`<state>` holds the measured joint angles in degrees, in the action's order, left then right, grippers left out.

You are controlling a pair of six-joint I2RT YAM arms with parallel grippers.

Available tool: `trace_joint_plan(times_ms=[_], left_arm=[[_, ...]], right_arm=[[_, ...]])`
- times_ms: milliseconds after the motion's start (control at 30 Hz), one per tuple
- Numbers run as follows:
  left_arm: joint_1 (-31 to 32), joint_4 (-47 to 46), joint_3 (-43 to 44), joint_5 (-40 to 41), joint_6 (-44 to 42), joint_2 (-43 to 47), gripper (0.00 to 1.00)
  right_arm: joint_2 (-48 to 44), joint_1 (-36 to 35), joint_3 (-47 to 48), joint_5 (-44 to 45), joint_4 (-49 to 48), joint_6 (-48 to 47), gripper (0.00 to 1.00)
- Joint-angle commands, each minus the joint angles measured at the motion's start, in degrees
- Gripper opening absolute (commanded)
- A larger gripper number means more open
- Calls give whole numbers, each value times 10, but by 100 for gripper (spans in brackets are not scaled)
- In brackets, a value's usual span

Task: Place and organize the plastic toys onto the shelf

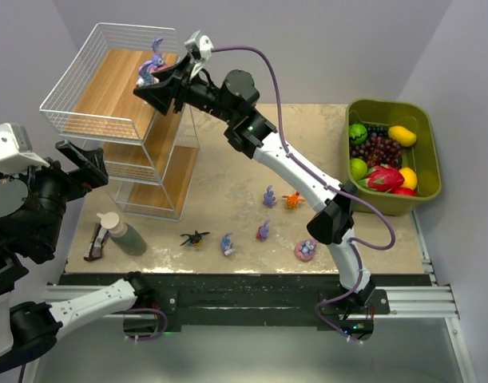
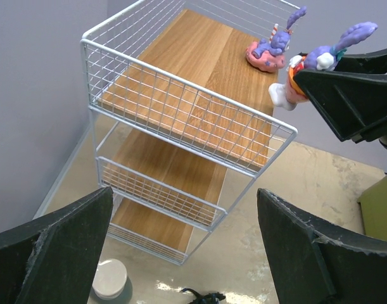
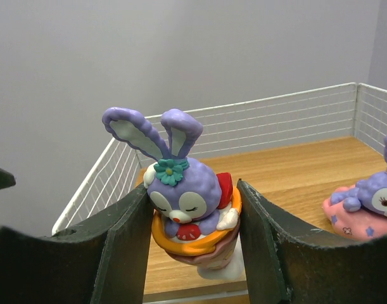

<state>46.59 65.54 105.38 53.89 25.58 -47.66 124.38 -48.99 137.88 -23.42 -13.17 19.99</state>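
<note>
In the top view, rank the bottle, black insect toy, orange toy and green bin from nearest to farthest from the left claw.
From the left claw:
1. bottle, just in front of it, table's left side.
2. black insect toy, near edge, left of centre.
3. orange toy, right of centre.
4. green bin, far right edge.

place: robot lab test cell | signs: two robot arms bolted to a metal rail at the table edge | bare grey walls | staged props: plastic toys, bin of fruit
</note>
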Motion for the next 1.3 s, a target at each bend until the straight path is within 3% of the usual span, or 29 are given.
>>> trace_joint_plan(times_ms=[0, 467, 1267], left_arm=[[1, -20, -4, 21, 9, -17, 100], [1, -23, -21, 32, 7, -24, 99], [1, -15, -19, 61, -5, -16, 100]], right_arm=[[9, 5, 35, 34, -56, 40, 6], [53, -2, 59, 103, -62, 54, 8], [80, -19, 80, 135, -60, 39, 36]])
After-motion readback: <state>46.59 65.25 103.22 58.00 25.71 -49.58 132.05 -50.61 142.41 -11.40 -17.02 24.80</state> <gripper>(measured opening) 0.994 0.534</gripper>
